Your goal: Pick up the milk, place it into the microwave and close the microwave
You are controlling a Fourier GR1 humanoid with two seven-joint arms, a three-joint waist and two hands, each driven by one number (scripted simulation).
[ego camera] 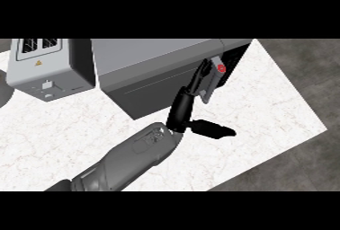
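head view | left robot hand (192, 105) reaches up-right, straight fingers against microwave door (211, 81), thumb spread, holding nothing | milk unseen | microwave (156, 72) directly ahead; right hand absent

A grey microwave (156, 72) stands on the white marbled worktop (279, 117). One hand (192, 101) reaches to the microwave's right front edge, fingers (206, 76) straight against the door by a red spot (thumb out sideways). A toaster (46, 67) stands left of the microwave.
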